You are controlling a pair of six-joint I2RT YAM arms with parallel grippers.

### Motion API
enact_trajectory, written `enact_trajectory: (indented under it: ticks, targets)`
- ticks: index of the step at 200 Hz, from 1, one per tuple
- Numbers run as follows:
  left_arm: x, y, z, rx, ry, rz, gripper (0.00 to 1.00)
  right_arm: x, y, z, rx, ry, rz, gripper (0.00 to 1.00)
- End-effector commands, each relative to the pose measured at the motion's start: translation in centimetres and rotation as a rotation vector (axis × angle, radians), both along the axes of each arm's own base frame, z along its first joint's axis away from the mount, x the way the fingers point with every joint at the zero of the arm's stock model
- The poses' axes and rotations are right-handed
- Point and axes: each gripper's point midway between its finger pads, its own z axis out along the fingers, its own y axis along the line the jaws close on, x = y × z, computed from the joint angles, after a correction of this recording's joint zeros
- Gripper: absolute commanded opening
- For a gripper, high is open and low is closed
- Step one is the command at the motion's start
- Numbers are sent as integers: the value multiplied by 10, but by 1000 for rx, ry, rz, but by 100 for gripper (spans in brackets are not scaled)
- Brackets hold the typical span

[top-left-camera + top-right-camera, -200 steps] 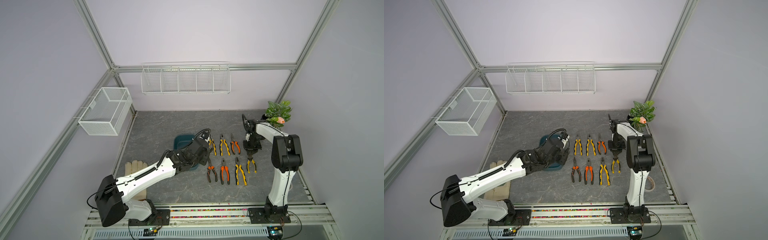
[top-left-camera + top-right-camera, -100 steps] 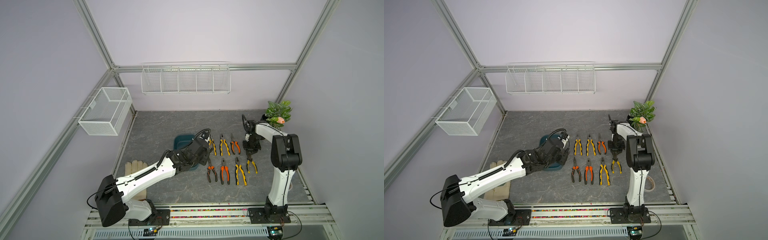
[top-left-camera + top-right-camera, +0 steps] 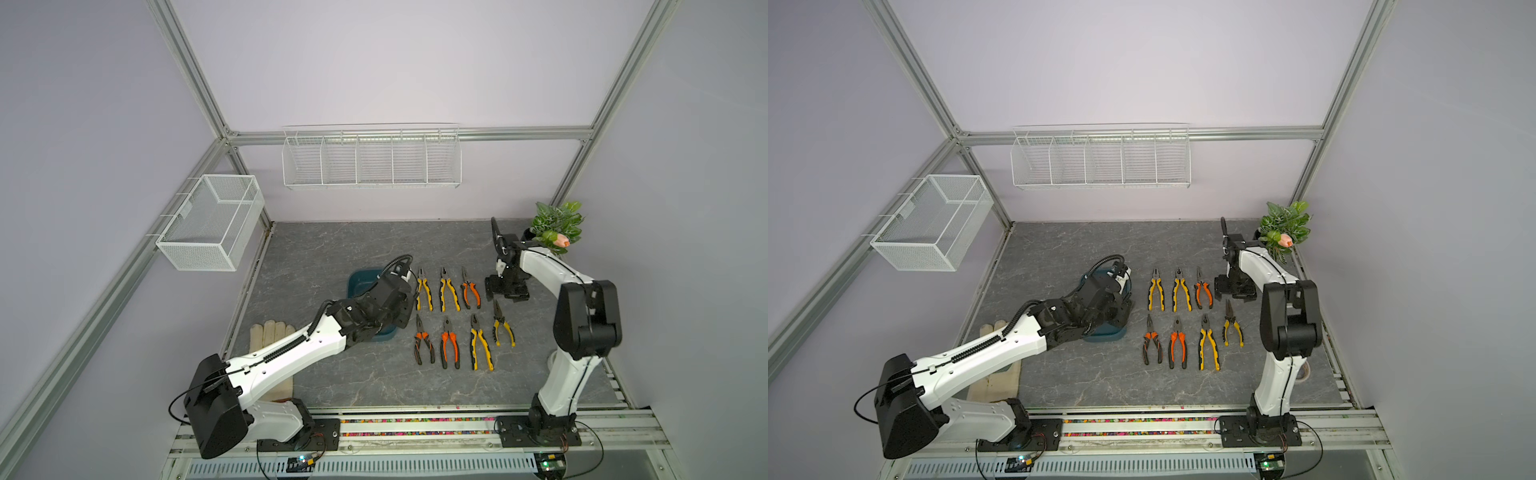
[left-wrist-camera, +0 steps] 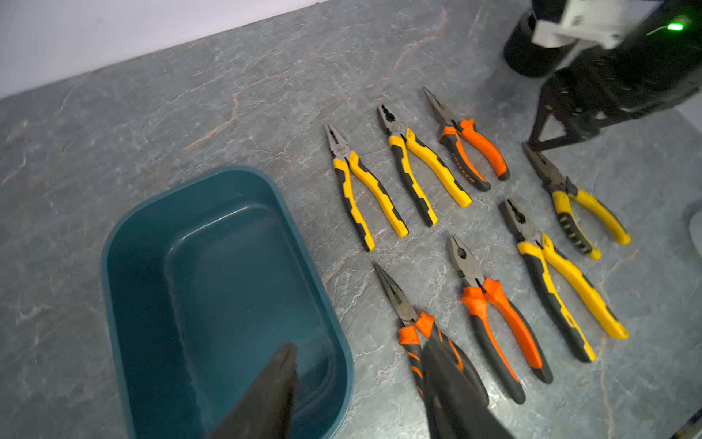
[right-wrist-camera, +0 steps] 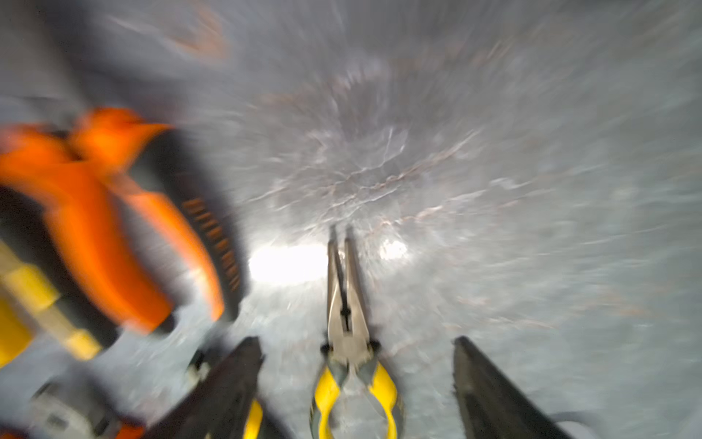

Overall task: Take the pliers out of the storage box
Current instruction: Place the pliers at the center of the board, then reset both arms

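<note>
Storage box [image 4: 243, 285]: empty, on the grey table [image 3: 332, 249], left of the tools.
Pliers [image 3: 449, 291]: all seven lie on the table right of the box, three in the far row and four in the near row, noses pointing far.
Left gripper [image 4: 359, 349]: fingers partly apart, holding nothing, above the box's near right rim.
Right gripper [image 5: 357, 342]: jaws wide, either side of the yellow needle-nosed pliers [image 5: 347, 304] at the near row's right end, not touching it.

Left arm [image 3: 291, 353], right arm [image 3: 559, 386]: white shells, black joints, black base plates. Left: ribbed black cable [image 3: 286, 347] along the white link, thin black wire loop at shoulder. Left gripper [image 4: 359, 344]: black, tapered fingers. Right wrist: green LED [image 4: 675, 26] lit.
</note>
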Motion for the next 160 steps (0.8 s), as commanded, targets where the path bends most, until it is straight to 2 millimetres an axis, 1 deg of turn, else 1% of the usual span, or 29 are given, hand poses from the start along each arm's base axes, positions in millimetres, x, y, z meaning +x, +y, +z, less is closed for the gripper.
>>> enact_trajectory:
  ticks: [1, 3, 5, 6, 8, 19, 32, 51, 65, 76, 81, 82, 85, 92, 101, 111, 120, 127, 138, 147, 160]
  targets:
    - [10, 18, 19, -78, -16, 78, 71, 13, 0, 64, 6, -254, -24, 92]
    - [12, 20, 20, -81, -19, 88, 79, 13, 0, 69, 10, -269, -24, 90]
    - [13, 22, 20, -83, -21, 96, 93, 13, 1, 73, 15, -286, -23, 89]
    - [13, 23, 21, -86, -23, 101, 97, 14, 1, 75, 18, -295, -23, 89]
    - [15, 26, 23, -87, -28, 114, 100, 13, 1, 78, 23, -307, -23, 89]
    - [24, 43, 31, -108, -50, 187, 99, 12, 3, 93, 48, -379, -24, 89]
    - [33, 62, 42, -151, -83, 259, 99, 10, 5, 105, 68, -460, -23, 89]
    - [42, 90, 56, -216, -138, 353, 99, 1, 10, 111, 123, -549, -17, 89]
    - [42, 111, 70, -259, -197, 415, 99, -9, 12, 116, 162, -632, -27, 89]
    - [43, 125, 74, -274, -239, 459, 99, -18, 14, 123, 197, -720, -28, 89]
    - [43, 133, 77, -278, -263, 484, 99, -22, 16, 123, 215, -749, -26, 89]
    - [43, 134, 77, -277, -267, 492, 99, -23, 16, 126, 220, -763, -26, 89]
    - [43, 139, 77, -275, -275, 512, 99, -28, 17, 121, 227, -771, -23, 89]
    - [42, 151, 77, -275, -292, 562, 99, -35, 17, 120, 238, -808, -15, 89]
    - [42, 160, 75, -273, -305, 597, 99, -41, 14, 117, 227, -840, -12, 89]
    - [41, 170, 75, -259, -328, 636, 99, -49, 9, 109, 186, -850, 4, 89]
    - [39, 185, 72, -235, -351, 710, 99, -54, 4, 101, 145, -855, 22, 89]
    - [37, 201, 69, -205, -386, 790, 99, -57, -2, 98, 109, -865, 33, 89]
    - [35, 219, 61, -166, -436, 875, 99, -61, -6, 98, 71, -896, 52, 89]
    - [36, 226, 55, -129, -479, 901, 99, -62, -9, 100, 37, -946, 86, 89]
    - [38, 230, 47, -37, -531, 882, 99, -64, -11, 94, -24, -1025, 151, 89]
